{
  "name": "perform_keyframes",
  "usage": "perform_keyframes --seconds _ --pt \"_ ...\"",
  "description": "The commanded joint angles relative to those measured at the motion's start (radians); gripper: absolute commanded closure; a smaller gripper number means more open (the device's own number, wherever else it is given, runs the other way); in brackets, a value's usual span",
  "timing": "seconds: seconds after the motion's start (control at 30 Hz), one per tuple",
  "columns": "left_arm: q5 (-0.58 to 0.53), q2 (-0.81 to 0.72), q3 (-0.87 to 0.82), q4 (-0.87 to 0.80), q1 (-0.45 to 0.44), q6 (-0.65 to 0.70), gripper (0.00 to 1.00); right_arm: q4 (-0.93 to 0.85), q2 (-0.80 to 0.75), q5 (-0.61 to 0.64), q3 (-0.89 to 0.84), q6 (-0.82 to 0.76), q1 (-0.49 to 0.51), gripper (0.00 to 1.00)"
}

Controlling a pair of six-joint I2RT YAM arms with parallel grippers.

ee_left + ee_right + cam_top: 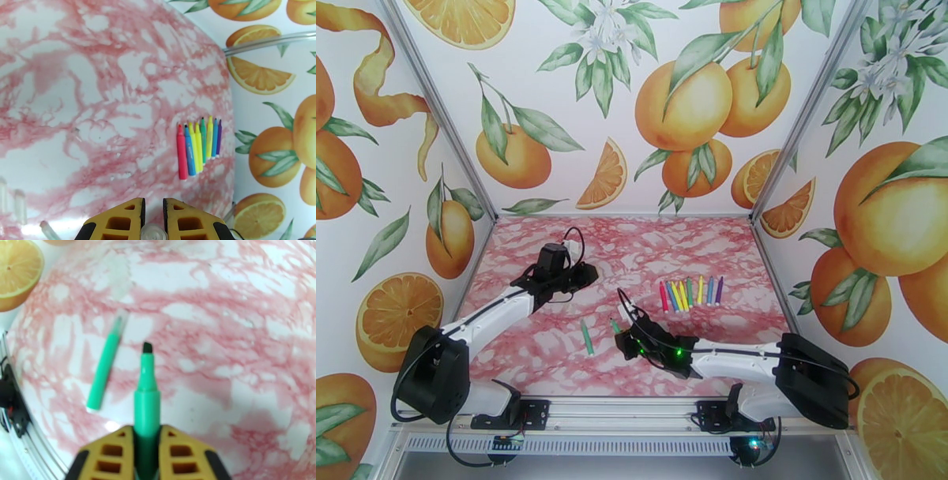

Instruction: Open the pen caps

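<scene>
My right gripper [622, 335] [147, 433] is shut on a green pen [147, 382] [615, 324], held low over the table's near middle. Its dark chisel tip is bare and points away from the fingers. A second green pen [103, 372] [587, 338] lies flat just left of it, with a clear cap [120, 317] on its far end. Several coloured pens [691, 294] [197, 146] lie in a row at the right, tips showing. My left gripper [587, 276] [153, 201] hovers at centre left, its jaws close together around a small clear cap [152, 233].
Orange-print walls [632, 103] close in the pink marbled table [553, 355] on three sides. A metal rail [632, 410] runs along the near edge. Small clear pieces [15, 199] lie on the table at the lower left of the left wrist view.
</scene>
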Motion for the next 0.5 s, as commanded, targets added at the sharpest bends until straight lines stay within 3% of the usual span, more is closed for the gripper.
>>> perform_keyframes --seconds 0.0,0.23,0.47 --pt "-0.007 0.015 0.03 0.024 -0.004 0.007 1.0 -0.011 -0.017 0.01 -0.005 -0.003 -0.001 1.0" --pt "-0.019 0.025 0.054 -0.113 -0.003 0.131 1.0 -0.11 -0.047 0.109 0.033 -0.003 -0.04 1.0" --pt "-0.097 0.056 0.128 -0.379 -0.011 0.316 1.0 -0.178 -0.052 0.147 0.063 -0.014 -0.132 1.0"
